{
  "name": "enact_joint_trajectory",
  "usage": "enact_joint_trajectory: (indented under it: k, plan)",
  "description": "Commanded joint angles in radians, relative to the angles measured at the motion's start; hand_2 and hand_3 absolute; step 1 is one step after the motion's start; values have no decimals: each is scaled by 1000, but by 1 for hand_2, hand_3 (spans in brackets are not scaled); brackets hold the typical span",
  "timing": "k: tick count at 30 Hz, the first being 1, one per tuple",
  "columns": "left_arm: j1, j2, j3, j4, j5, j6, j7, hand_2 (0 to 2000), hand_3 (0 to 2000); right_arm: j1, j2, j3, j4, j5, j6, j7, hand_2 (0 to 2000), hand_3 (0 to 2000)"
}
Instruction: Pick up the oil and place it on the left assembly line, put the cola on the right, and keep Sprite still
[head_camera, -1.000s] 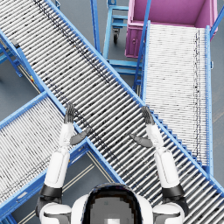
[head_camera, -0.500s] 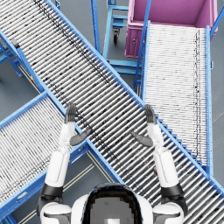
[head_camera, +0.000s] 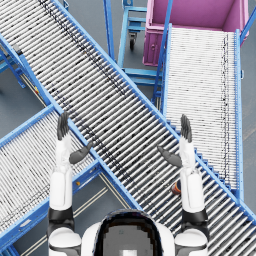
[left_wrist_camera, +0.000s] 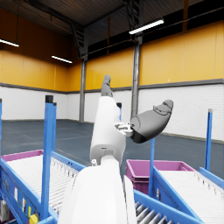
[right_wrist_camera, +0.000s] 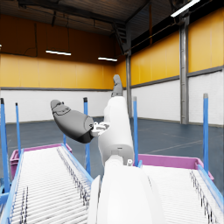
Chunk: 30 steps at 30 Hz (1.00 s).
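No oil, cola or Sprite shows in any view. In the head view my left hand (head_camera: 67, 142) hangs open above the blue rail between the left conveyor (head_camera: 25, 165) and the diagonal middle conveyor (head_camera: 115, 115). My right hand (head_camera: 179, 145) is open over the middle conveyor's right side. Both hands hold nothing, with fingers straight and thumbs turned inward. The wrist views show the left hand (left_wrist_camera: 127, 118) and the right hand (right_wrist_camera: 96, 118) raised, with empty air around them. A small orange-brown thing (head_camera: 175, 188) peeks out beside my right forearm; what it is cannot be told.
The right conveyor (head_camera: 200, 85) runs away from me to a pink bin (head_camera: 195, 12). Blue frame rails (head_camera: 107, 30) and grey floor (head_camera: 15, 100) lie between the lines. Yellow and white hall walls (left_wrist_camera: 188, 65) fill the wrist views.
Both hands have drifted slightly outward, away from each other. They stay open and empty.
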Motion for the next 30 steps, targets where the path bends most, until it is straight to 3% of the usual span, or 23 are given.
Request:
enact_joint_trajectory:
  k: [1, 5, 14, 17, 20, 30]
  plan:
    - [42, 2, -43, -19, 45, 0, 0, 0, 0, 27, -6, -36, 18, 45, 0, 0, 0, 0]
    - [63, 4, -85, -12, 161, 0, 0, 0, 0, 46, -12, -81, 27, 128, 0, 0, 0, 0]
    - [90, 5, -143, -23, 200, 0, 0, 0, 0, 70, -13, -193, 3, 156, 0, 0, 0, 0]
    - [78, 10, -120, -20, 201, 0, 0, 0, 0, 5, -29, -231, -15, 157, 0, 0, 0, 0]
    - [81, 11, -142, -35, 202, 0, 0, 0, 0, 43, -21, -211, 5, 157, 0, 0, 0, 0]
    - [81, 17, -136, -32, 202, 0, 0, 0, 0, 29, -29, -229, 7, 157, 0, 0, 0, 0]
